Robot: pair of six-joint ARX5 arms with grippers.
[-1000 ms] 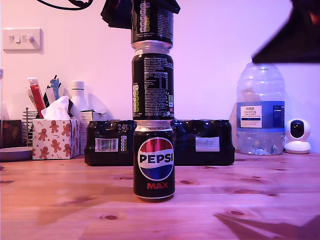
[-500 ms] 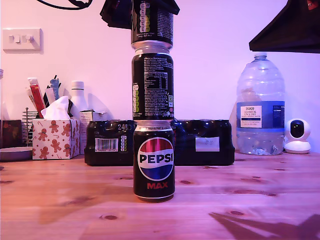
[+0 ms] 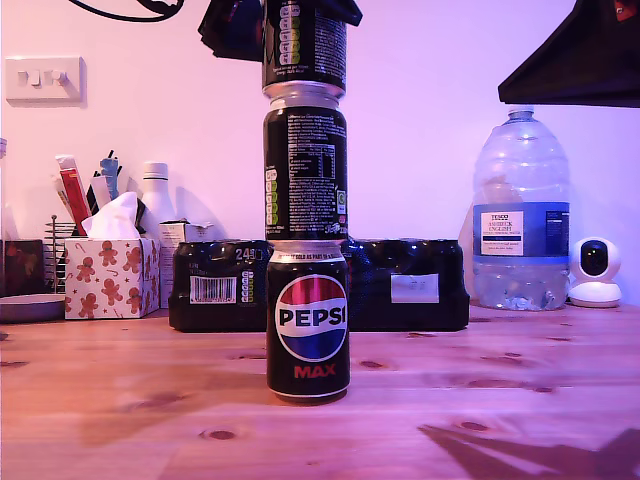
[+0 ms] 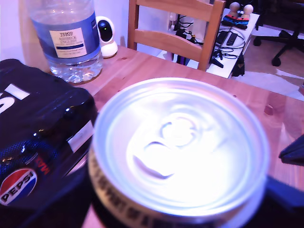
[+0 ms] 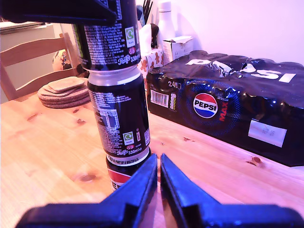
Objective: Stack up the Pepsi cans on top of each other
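Three black Pepsi cans stand stacked on the wooden table: the bottom can, the middle can and the top can. My first gripper is shut on the top can, with dark fingers on both sides of it. The first wrist view looks straight down on that can's silver lid. My second gripper is shut on nothing and hangs apart from the stack, level with the bottom can. Its arm is a dark shape at the exterior view's upper right.
A black shrink-wrapped 24-pack lies right behind the stack. A large water bottle and a white camera stand at the exterior view's right, a tissue box at its left. Cork coasters and a chair are nearby.
The dark arm at the exterior view's upper right has moved a little up and slightly to the left. The stack and the gripper on the top can have not moved.
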